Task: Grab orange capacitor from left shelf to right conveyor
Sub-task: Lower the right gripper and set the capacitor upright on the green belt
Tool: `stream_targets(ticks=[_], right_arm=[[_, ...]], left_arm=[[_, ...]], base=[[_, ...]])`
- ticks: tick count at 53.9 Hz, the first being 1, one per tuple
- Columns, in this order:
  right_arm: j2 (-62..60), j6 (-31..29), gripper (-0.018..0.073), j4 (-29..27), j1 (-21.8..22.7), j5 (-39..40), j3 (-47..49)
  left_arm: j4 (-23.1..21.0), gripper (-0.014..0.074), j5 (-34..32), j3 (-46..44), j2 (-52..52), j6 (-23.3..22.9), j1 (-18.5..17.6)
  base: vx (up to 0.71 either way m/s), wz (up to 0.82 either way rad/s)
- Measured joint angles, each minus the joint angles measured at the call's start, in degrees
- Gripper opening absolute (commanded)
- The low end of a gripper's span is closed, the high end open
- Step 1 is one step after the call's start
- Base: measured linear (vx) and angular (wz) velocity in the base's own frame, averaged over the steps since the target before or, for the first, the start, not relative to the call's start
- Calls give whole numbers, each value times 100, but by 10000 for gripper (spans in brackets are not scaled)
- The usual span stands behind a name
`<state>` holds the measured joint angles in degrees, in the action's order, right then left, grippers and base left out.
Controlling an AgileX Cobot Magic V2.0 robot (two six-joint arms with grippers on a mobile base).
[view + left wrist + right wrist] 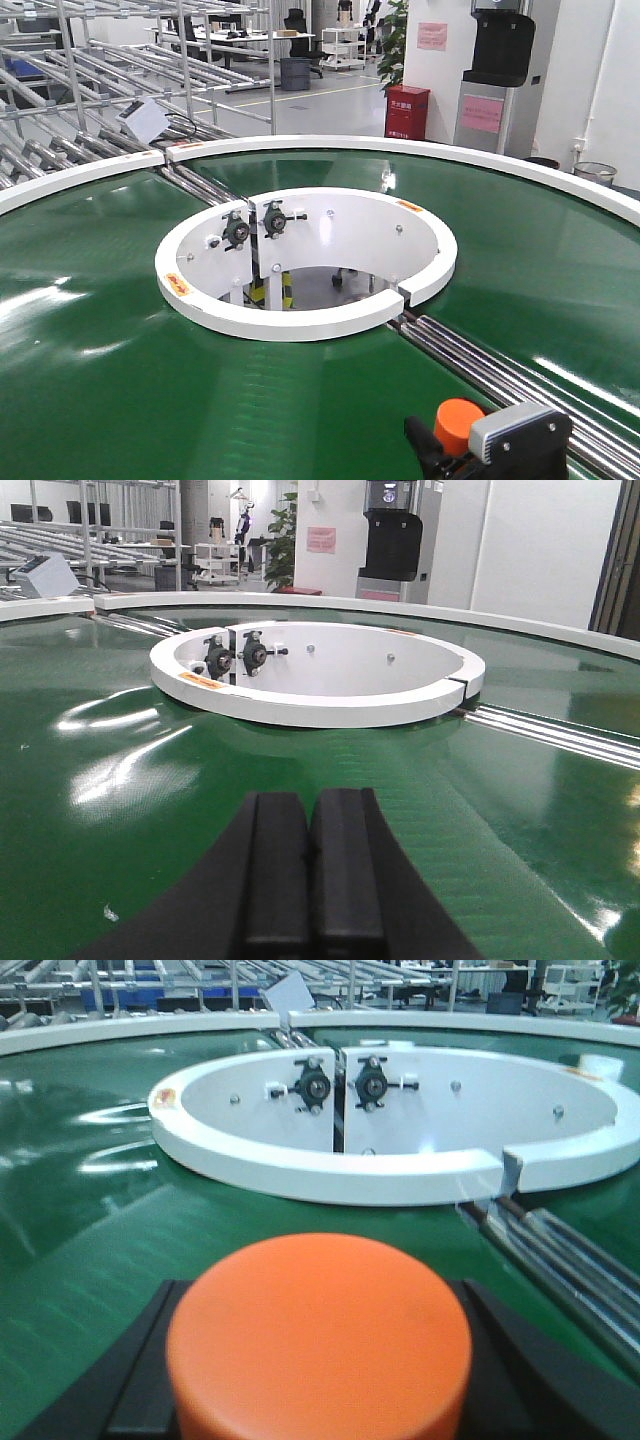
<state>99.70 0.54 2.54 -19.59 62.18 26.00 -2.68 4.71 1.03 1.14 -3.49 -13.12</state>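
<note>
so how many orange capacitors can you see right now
1. The orange capacitor sits between the right gripper fingers, over the right conveyor near its front edge. Others could lie outside these views.

Glossy green right conveyor [100, 330] — white ring hub [300, 320], steel rollers [500, 370] crossing it.

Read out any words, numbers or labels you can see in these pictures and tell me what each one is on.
None can be read.
Orange stickers on the white hub: too small.
Pink notices on the back wall: blurred.
Red box by the wall: white characters, too small.
Capacitor in the right gripper: only its plain orange top shows, no print in view.
Belt: no markings.
</note>
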Motion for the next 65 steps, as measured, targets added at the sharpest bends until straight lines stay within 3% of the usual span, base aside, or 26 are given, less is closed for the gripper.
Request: stream_targets(ticks=[19,27,38,46,65], right_arm=[[1035,-11,105,7,0,212,28],[1070,-11,239,59,0,225,33],[1070,-11,499,128,0,242,39],[1070,-11,618,154,0,249,39],[761,196,618,251,0,257,33]], left_arm=[[0,-6,0,0,0,0,0],[0,-6,0,0,0,0,0],[0,-6,0,0,0,0,0],[0,-6,0,0,0,0,0],[0,-6,0,0,0,0,0]], base=[[0,0],[0,0],[0,0],[0,0],[0,0]])
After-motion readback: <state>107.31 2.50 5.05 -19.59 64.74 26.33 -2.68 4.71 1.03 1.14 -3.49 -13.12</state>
